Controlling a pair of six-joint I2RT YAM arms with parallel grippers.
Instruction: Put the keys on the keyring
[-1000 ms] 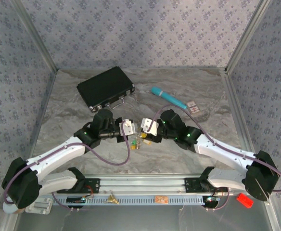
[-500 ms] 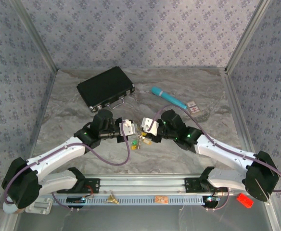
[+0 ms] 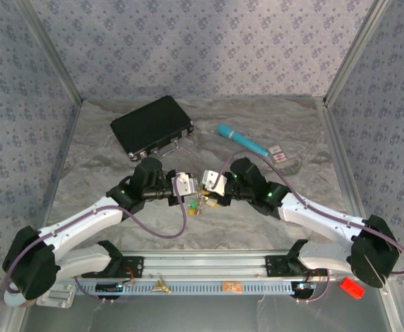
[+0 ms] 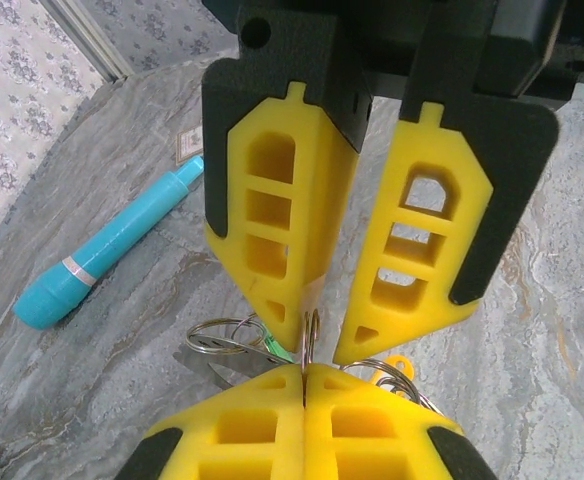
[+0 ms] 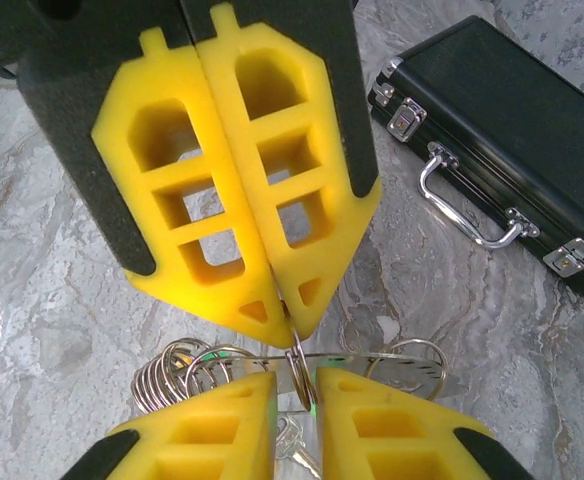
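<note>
My left gripper (image 4: pixel 304 368) is shut on a thin wire ring of the keyring (image 4: pixel 313 335) and holds it upright above the marble table. My right gripper (image 5: pixel 294 385) faces it nose to nose, its jaws a narrow gap apart with that same ring (image 5: pixel 299 372) standing between them, resting against one finger. More wire rings (image 5: pixel 167 375) and a flat metal blade (image 5: pixel 412 368) hang beside it. The keys dangle below: a green head (image 4: pixel 278 350), a yellow head (image 4: pixel 399 364) and a bare silver key (image 5: pixel 294 445). From above, both grippers meet over the cluster (image 3: pixel 202 203).
A black case (image 3: pixel 151 126) with a metal handle lies at the back left, and a teal pen-shaped tool (image 3: pixel 242 140) lies at the back right with a small card (image 3: pixel 277 153) beside it. A red block (image 3: pixel 352 287) sits beyond the near rail on the right.
My right gripper's jaws have narrowed around the ring and the right arm has edged slightly left. The left gripper has stayed shut and still.
</note>
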